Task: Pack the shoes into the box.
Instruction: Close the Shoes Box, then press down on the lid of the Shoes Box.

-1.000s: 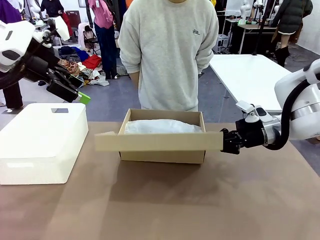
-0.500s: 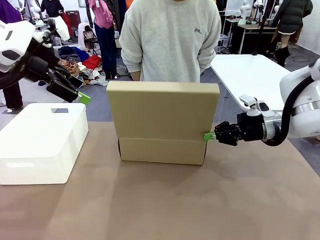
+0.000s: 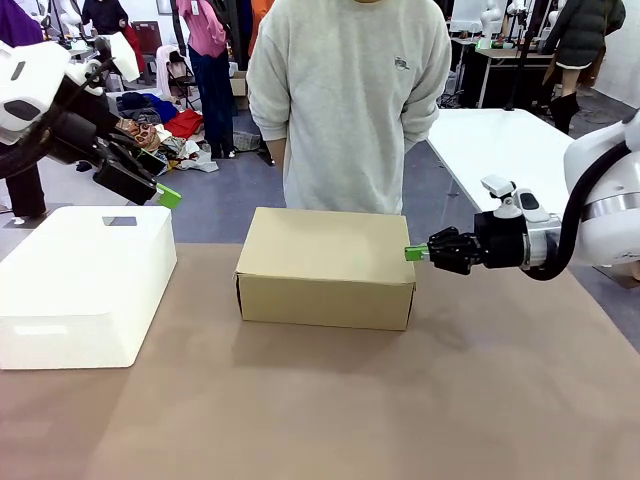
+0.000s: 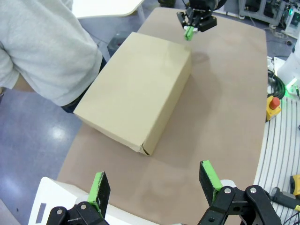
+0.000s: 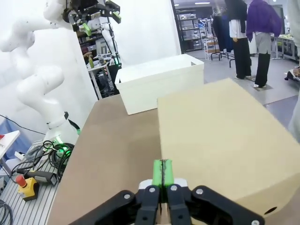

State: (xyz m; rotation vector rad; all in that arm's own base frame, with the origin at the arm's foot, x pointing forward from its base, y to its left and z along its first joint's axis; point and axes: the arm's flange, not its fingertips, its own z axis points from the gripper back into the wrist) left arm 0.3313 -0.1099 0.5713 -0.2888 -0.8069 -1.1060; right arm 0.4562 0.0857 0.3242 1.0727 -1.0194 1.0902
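Now the cardboard shoebox (image 3: 326, 266) sits shut near the middle of the brown table (image 3: 330, 410), its flap lid lying flat on top. Its long axis runs left to right across the table, one long side facing the robot and the other facing the person in the grey sweatshirt (image 3: 350, 100) who stands just behind it.

Off the box's right end, the right gripper (image 3: 414, 253) is held level, pointing at the top right corner of the box. Its green pads are pressed together with nothing between them, and their tip is just at the lid's edge; whether it touches I cannot tell. From the right wrist camera the joined pads (image 5: 162, 173) aim along the lid toward the far end.

Up at the left, the left gripper (image 3: 160, 185) hangs in the air above the far edge of the white rounded box (image 3: 85, 285), jaws spread wide and empty. That white box rests on the table apart from the shoebox, to its left.
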